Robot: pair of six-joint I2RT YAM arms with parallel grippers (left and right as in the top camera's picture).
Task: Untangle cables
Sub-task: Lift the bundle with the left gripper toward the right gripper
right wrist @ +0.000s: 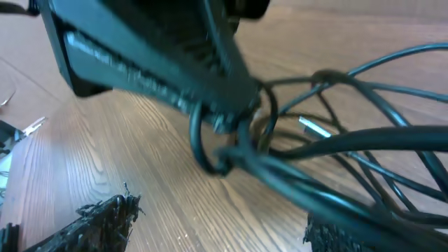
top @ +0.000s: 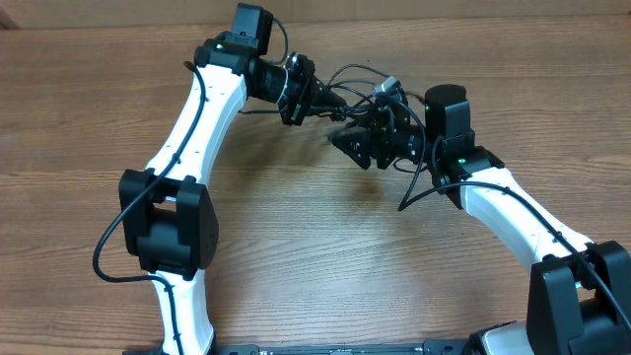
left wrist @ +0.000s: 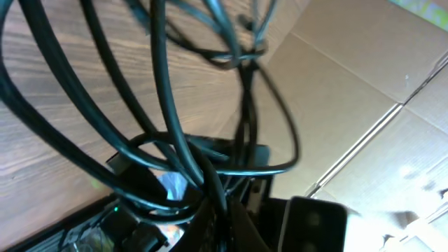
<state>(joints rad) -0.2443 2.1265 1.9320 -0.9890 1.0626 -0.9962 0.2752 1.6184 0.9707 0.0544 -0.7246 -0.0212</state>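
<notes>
Cables (right wrist: 294, 178) clamped in left gripper (top: 340, 103) (tangled loops) — right gripper (top: 363, 130) jaws apart around strands, near table (top: 325, 247) far edge.

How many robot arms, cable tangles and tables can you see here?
Robot arms: 2 (left arm, right arm)
Tangle of black cables: 1 (the strands are too knotted to count one by one)
Table: 1
Total: 4
</notes>
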